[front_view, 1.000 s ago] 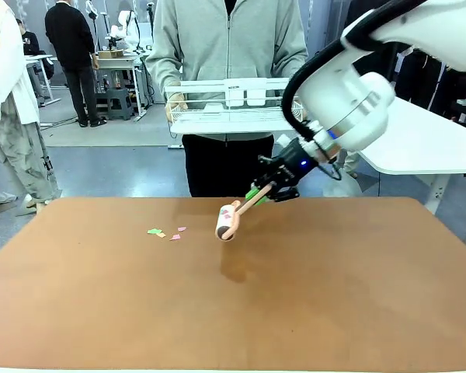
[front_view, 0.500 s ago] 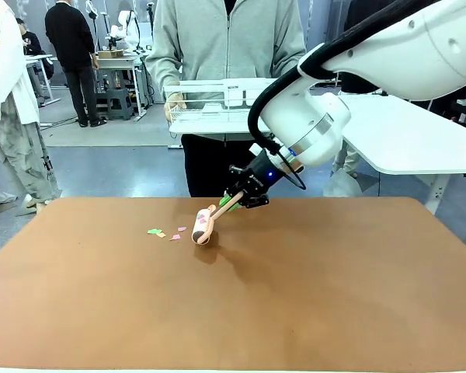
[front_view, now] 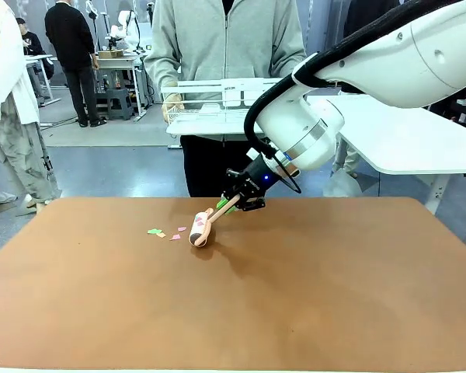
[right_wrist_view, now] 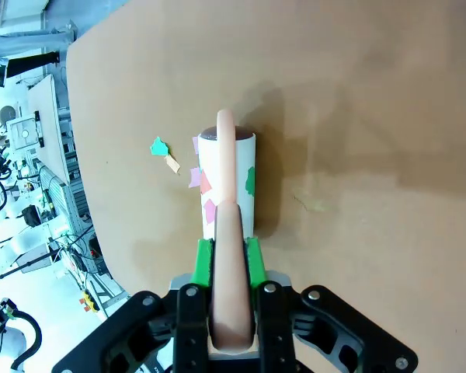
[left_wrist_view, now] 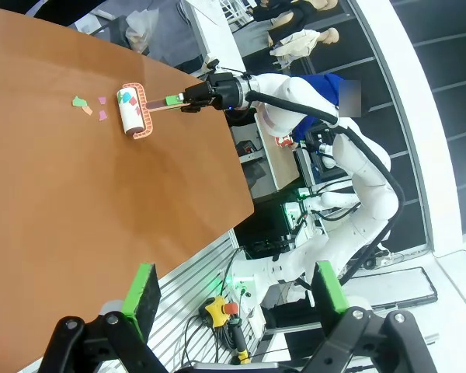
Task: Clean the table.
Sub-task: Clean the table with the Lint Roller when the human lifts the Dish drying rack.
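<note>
the table (front_view: 311, 295) lies between the robot and the person, its long axis running left to right and its reddish-brown top flat. a small cluster of paper scraps (front_view: 165, 232) lies left of centre towards the far edge. over the last second the lint roller (front_view: 201, 228) has travelled left from near the middle of the table, and its drum now sits just right of the scraps. coloured bits already cling to the drum in the right wrist view. the sweep looks close to reaching what is left, so the cleaning seems partly done.

the roller's handle slants from the far right down to the near left, with the drum end lowest. the right gripper (front_view: 234, 203) is clamped on the handle. the left gripper (left_wrist_view: 233, 295) hangs off the table with its fingers spread and empty. the person holds a wire basket (front_view: 217, 109) beyond the far edge.
</note>
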`<state>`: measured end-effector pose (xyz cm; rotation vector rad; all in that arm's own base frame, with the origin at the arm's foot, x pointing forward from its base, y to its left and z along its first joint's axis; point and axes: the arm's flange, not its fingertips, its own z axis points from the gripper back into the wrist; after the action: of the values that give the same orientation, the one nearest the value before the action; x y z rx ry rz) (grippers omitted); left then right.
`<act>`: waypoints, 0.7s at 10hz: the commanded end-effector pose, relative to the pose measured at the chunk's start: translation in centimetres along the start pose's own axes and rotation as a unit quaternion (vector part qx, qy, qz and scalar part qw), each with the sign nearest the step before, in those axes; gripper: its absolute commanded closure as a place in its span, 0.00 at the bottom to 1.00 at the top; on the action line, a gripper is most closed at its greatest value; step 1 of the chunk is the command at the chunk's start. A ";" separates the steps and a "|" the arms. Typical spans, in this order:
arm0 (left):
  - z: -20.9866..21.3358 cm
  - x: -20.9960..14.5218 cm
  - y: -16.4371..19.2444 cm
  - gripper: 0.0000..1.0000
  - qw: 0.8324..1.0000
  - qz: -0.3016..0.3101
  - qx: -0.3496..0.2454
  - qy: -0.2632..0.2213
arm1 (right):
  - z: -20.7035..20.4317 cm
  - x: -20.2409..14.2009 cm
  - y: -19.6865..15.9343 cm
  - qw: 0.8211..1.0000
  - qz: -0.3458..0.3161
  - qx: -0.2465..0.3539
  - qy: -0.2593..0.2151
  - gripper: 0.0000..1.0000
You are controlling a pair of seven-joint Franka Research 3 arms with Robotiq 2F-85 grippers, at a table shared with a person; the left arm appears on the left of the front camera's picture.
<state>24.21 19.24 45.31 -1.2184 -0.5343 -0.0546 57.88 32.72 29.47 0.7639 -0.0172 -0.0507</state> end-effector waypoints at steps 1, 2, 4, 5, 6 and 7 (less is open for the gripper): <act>0.2 -0.1 -0.2 0.00 1.000 -0.010 -0.010 -0.005 | 0.0 -0.3 0.2 1.000 0.010 0.000 0.000 0.79; 0.2 -0.1 -0.2 0.00 1.000 -0.010 -0.010 -0.005 | 0.0 -0.3 0.2 1.000 0.010 0.000 0.000 0.79; 0.2 -0.1 -0.2 0.00 1.000 -0.010 -0.010 -0.005 | 0.0 -0.3 0.2 1.000 0.010 0.000 0.000 0.79; 0.2 -0.1 -0.2 0.00 1.000 -0.010 -0.010 -0.005 | 0.0 0.0 0.1 1.000 0.005 -0.003 0.001 0.79; 0.2 -0.1 -0.2 0.00 1.000 -0.010 -0.010 -0.005 | -1.4 0.4 0.3 1.000 0.007 -0.029 0.002 0.79; 0.2 -0.1 -0.2 0.00 1.000 -0.010 -0.010 -0.005 | -3.0 0.4 0.6 0.999 0.010 -0.037 0.010 0.79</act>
<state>24.21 19.24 45.32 -1.2187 -0.5347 -0.0545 57.99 33.43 29.29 0.7416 -0.0183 -0.0227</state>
